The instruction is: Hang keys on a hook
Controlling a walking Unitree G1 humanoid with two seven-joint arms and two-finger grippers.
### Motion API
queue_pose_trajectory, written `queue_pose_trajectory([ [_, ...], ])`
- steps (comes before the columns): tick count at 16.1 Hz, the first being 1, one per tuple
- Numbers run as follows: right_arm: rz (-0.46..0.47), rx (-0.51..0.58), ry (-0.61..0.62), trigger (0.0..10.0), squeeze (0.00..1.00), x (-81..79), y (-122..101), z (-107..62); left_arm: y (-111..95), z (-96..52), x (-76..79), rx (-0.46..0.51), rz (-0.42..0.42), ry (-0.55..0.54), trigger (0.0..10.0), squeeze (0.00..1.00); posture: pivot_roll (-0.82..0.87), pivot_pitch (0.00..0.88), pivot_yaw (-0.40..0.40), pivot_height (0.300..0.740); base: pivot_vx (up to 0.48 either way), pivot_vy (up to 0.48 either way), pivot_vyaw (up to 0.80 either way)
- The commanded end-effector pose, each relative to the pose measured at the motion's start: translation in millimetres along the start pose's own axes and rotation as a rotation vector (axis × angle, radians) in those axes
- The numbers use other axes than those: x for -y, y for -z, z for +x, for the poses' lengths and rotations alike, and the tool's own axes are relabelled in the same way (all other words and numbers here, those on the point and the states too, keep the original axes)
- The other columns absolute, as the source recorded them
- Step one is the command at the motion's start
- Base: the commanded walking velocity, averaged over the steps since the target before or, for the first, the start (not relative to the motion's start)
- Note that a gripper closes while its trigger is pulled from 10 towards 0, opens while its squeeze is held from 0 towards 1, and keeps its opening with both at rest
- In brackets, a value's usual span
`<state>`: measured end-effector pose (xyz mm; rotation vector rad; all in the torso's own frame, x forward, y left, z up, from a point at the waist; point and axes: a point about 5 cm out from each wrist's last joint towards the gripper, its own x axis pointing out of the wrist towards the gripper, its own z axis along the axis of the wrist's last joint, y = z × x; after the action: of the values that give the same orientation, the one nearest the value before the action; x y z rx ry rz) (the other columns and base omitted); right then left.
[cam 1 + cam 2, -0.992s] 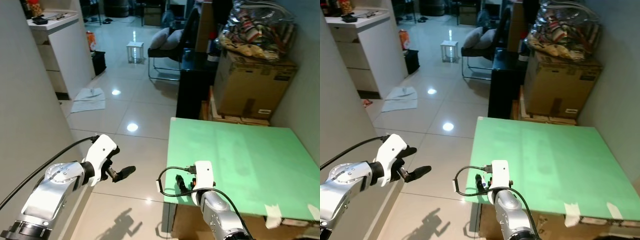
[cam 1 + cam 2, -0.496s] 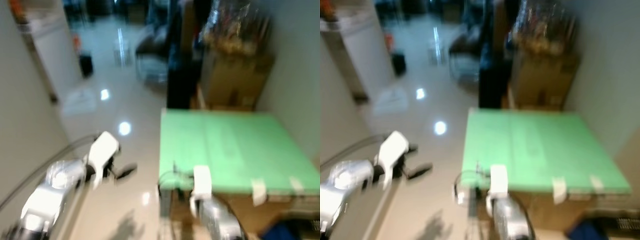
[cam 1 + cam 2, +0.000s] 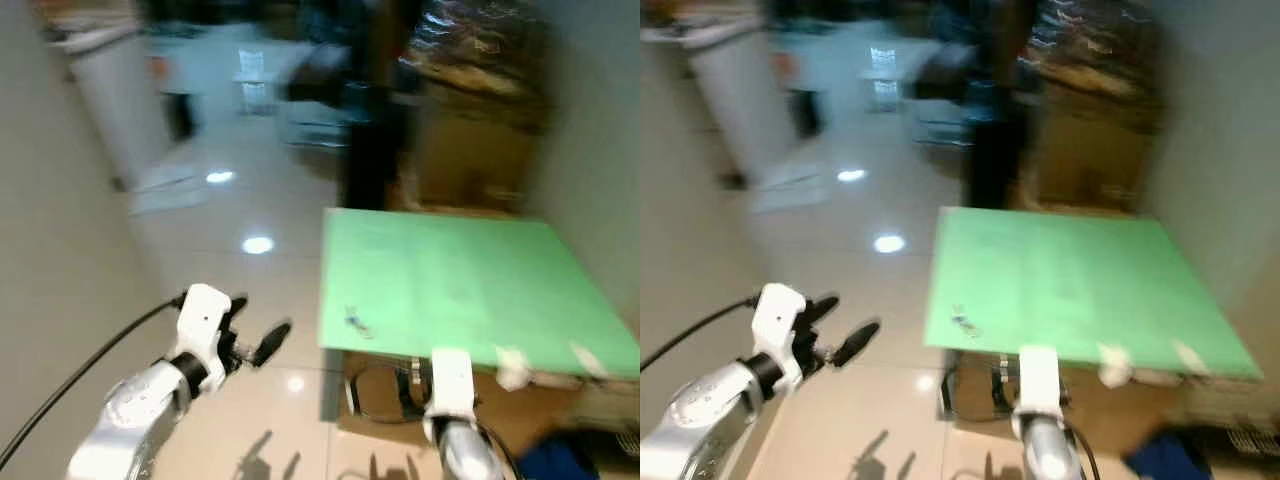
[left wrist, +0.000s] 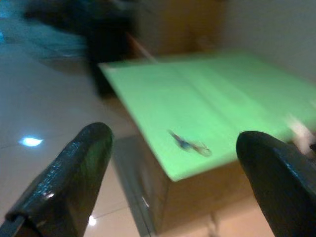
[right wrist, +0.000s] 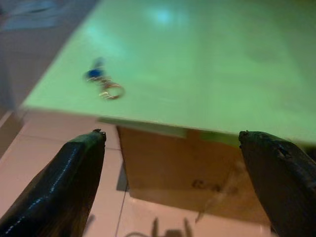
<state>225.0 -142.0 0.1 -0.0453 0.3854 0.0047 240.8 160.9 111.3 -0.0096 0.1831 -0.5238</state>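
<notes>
— Where are the keys [image 5: 104,84]?
— On the green table [image 3: 470,290], near its front left corner, lying flat with a blue tag beside the ring.

— And the robot's tools?
— The left tool [image 3: 255,337] hangs over the tiled floor [image 3: 250,210], left of the table, fingers spread wide and empty. The right tool [image 5: 173,173] sits low before the table's front edge, also wide and empty.

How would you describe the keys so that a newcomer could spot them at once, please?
Find the green table by the right-hand wall. Near its front left corner lie the keys, a small bunch with a blue tag and a metal ring. They are the one dark speck there; the pale tape scraps sit at the far front edge.
</notes>
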Motion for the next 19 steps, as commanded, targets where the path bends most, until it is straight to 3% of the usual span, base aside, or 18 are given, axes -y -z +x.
queue_pose_trajectory([
  [1, -0.058, 0.171, 0.012, 10.0, 1.00, -0.6, -30, 2.0, -7, 1.2, -6.1, 0.050, 0.009, -0.070, 10.0, 0.00, 0.02, 0.007, 0.024, 0.740, 0.480, 0.000, 0.00],
  [5, -0.128, 0.444, 0.102, 10.0, 1.00, 11.6, -75, -9.6, -13, 8.3, -8.6, 0.125, -0.065, -0.202, 10.0, 0.00, 0.01, 0.000, 0.016, 0.740, 0.480, 0.000, 0.00],
  [6, -0.086, 0.490, 0.166, 10.0, 1.00, 29.9, -85, -29.5, -9, 1.6, -6.1, 0.136, -0.107, -0.243, 10.0, 0.00, 0.01, 0.000, 0.006, 0.740, 0.480, 0.000, 0.00],
  [7, -0.084, 0.498, 0.173, 10.0, 1.00, 36.3, -88, -41.2, -8, -4.0, -4.8, 0.134, -0.105, -0.251, 10.0, 0.00, 0.01, 0.000, 0.006, 0.740, 0.480, 0.000, 0.00],
  [9, -0.105, 0.487, 0.155, 10.0, 1.00, 50.0, -90, -88.7, 2, -26.9, 4.5, 0.074, -0.061, -0.211, 10.0, 0.00, -0.02, 0.000, -0.009, 0.740, 0.480, 0.000, 0.00],
  [10, -0.107, 0.467, 0.148, 10.0, 1.00, 50.9, -87, -93.8, 4, -28.7, 6.5, 0.062, -0.058, -0.202, 10.0, 0.00, -0.02, 0.000, -0.011, 0.740, 0.480, 0.000, 0.00],
  [13, -0.098, 0.421, 0.144, 10.0, 1.00, 48.9, -79, -84.2, 1, -12.6, 6.4, 0.077, -0.050, -0.207, 10.0, 0.00, -0.03, 0.000, -0.010, 0.740, 0.480, 0.000, 0.00],
  [15, -0.065, 0.373, 0.099, 10.0, 1.00, 39.0, -81, -70.2, -3, -4.4, 10.3, 0.080, -0.017, -0.189, 10.0, 0.00, -0.04, 0.000, -0.006, 0.740, 0.480, 0.000, 0.00],
  [19, 0.093, 0.217, 0.033, 10.0, 1.00, 33.5, -62, -51.5, -1, -2.7, 0.3, 0.067, -0.051, -0.258, 10.0, 0.00, -0.04, 0.000, 0.003, 0.740, 0.480, 0.000, 0.00],
])
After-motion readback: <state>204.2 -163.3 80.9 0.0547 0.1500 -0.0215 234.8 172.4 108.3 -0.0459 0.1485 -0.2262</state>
